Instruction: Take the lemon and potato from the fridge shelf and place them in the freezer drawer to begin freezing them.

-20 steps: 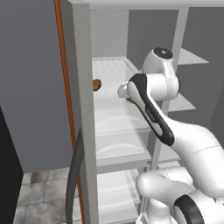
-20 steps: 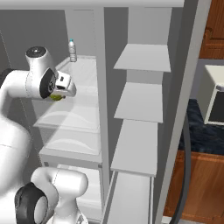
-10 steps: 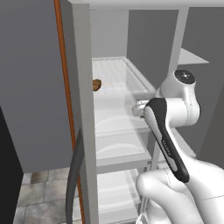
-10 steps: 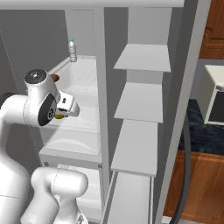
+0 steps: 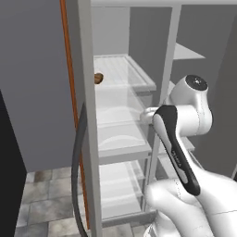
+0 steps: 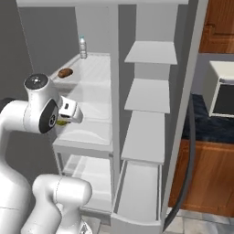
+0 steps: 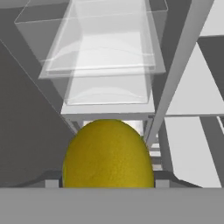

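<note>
- The two-finger end effector was clamped on the small bright yellow, smooth-skinned lemon, which sat between the finger tips in the hand view.
- In the right base view a sliver of yellow showed under the white hand, out in front of the fridge's left column of shelves.
- The small dull brown potato lay on the flat translucent white ribbed fridge shelf, near its left edge.
- A small clear bottle with a blue cap stood upright at the back of that same shelf, well apart from the potato.
- The light grey box-shaped freezer drawer stood pulled out at the bottom of the right column, below the plain grey narrow shelves.
</note>
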You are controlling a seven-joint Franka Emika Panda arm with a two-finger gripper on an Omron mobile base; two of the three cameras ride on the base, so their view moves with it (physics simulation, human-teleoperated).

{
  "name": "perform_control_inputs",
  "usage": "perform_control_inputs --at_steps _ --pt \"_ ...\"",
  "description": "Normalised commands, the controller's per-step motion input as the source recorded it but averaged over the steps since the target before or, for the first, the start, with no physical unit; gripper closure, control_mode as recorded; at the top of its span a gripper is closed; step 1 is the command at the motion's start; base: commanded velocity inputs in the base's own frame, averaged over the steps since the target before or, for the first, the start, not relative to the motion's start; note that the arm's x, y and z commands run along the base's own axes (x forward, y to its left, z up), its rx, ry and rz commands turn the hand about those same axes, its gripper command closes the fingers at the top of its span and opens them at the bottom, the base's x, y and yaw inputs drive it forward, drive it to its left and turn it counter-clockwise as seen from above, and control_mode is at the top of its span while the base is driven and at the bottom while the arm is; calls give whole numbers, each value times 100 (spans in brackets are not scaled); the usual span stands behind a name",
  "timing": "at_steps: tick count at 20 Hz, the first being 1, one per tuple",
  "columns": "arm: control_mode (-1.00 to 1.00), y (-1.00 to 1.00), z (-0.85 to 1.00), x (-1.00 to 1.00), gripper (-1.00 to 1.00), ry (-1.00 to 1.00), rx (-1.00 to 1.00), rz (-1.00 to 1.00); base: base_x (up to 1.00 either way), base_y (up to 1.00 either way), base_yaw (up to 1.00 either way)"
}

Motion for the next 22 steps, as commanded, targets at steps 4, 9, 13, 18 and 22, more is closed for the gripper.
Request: perform_control_inputs --at_steps 4,9,13,18,22 --pt "100 0 0 0 100 0 0 0 -57 48 -22" --pt "100 0 0 0 100 0 0 0 -61 19 -34" --pt "-100 -1 -3 -8 100 9 0 -6 -40 0 -27" --pt "-100 -20 -4 -10 100 2 2 -1 0 0 0" --pt "-100 -95 -32 17 100 4 11 -2 0 0 0"
